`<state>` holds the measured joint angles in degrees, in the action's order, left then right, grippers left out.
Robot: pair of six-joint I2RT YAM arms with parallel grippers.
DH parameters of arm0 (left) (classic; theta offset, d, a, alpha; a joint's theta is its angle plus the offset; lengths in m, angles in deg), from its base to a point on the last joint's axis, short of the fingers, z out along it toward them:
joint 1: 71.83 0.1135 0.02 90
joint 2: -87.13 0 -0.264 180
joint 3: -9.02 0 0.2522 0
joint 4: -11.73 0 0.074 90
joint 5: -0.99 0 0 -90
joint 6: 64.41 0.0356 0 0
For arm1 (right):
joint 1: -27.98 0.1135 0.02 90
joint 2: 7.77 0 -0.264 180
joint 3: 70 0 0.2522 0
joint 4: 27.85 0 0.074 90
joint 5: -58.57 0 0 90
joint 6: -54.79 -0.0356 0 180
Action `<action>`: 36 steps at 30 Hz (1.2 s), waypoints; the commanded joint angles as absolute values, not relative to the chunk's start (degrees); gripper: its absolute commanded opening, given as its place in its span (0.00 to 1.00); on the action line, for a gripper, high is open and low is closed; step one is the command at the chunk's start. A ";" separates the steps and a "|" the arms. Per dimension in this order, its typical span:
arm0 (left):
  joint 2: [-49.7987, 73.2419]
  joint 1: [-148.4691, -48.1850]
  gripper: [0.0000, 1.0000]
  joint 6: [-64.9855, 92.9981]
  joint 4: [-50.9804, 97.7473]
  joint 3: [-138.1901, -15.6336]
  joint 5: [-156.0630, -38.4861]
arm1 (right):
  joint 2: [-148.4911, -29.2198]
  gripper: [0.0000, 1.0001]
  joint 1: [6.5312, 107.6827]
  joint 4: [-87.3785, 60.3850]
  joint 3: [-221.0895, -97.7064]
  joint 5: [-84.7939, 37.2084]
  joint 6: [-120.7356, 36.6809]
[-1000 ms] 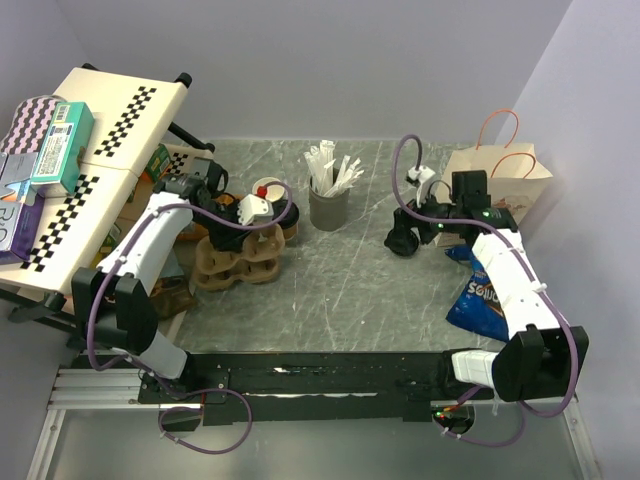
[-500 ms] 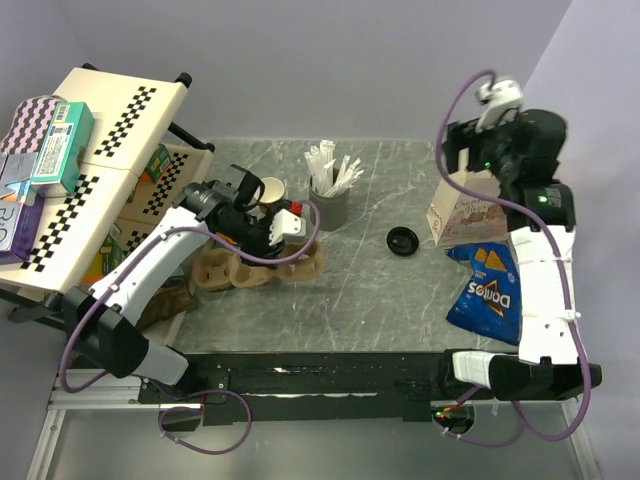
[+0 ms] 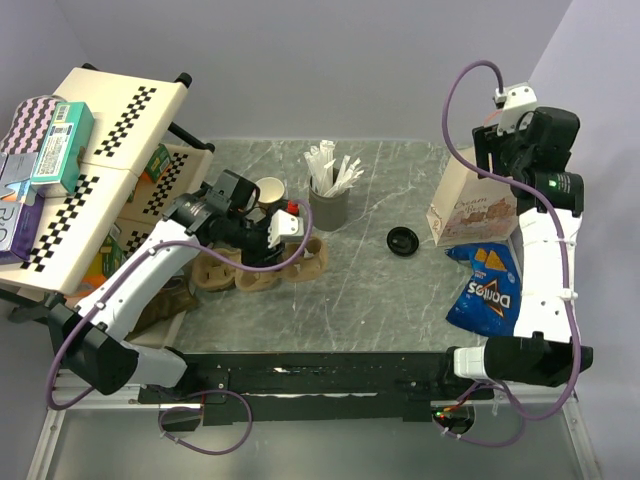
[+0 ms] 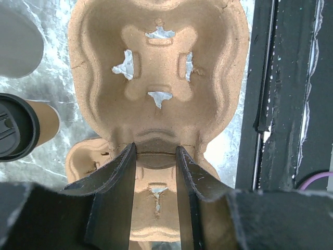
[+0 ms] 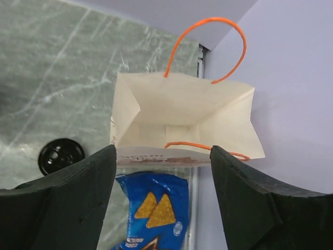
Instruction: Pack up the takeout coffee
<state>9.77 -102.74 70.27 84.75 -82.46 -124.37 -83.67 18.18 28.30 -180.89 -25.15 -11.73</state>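
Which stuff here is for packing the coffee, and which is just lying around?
For the job: open paper cup, lidded cup, loose black lid, cup carrier, paper bag.
Just lying about: grey cup of sticks, chip bag, boxes at the left.

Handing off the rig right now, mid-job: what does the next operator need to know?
Left gripper: shut on the cup carrier at the ridge between wells; wells in view empty.
Right gripper: open, holding nothing, over the paper bag, which looks empty.
Cups: one lidded cup beside the carrier, one open cup farther back; loose black lid on the table.
Done: nothing packed yet. Left: probably lid the open cup, seat both cups in the carrier, bag it.
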 commanded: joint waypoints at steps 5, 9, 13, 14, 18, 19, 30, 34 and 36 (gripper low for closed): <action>11.81 -103.20 0.01 68.65 82.70 -81.30 -126.98 | -85.91 0.78 17.35 31.25 -182.55 -30.46 0.62; 12.07 -103.29 0.01 67.95 82.27 -81.03 -127.33 | -85.82 0.77 17.43 31.17 -183.43 -33.01 7.22; 12.24 -103.38 0.01 67.86 82.00 -80.50 -127.42 | -84.42 0.76 17.43 28.37 -180.54 -37.47 13.38; 12.24 -103.29 0.01 67.95 82.00 -80.59 -127.42 | -84.33 0.75 17.35 26.88 -179.66 -39.15 14.78; 11.63 -103.38 0.01 67.95 82.18 -81.47 -127.60 | -83.37 0.67 17.35 20.45 -176.41 -41.90 16.81; 11.63 -103.47 0.01 67.86 82.18 -81.73 -127.60 | -82.93 0.68 17.43 18.97 -175.70 -41.46 17.43; 10.40 -103.56 0.01 66.19 81.91 -82.70 -128.21 | -79.24 0.06 17.35 2.53 -164.89 -40.22 19.98; 10.92 -103.56 0.01 66.11 81.74 -81.83 -127.78 | -75.81 0.00 17.26 -1.96 -162.43 -40.40 20.95; 11.10 -103.56 0.01 66.02 81.56 -81.12 -127.51 | -73.79 0.00 17.35 -0.91 -163.21 -40.49 19.21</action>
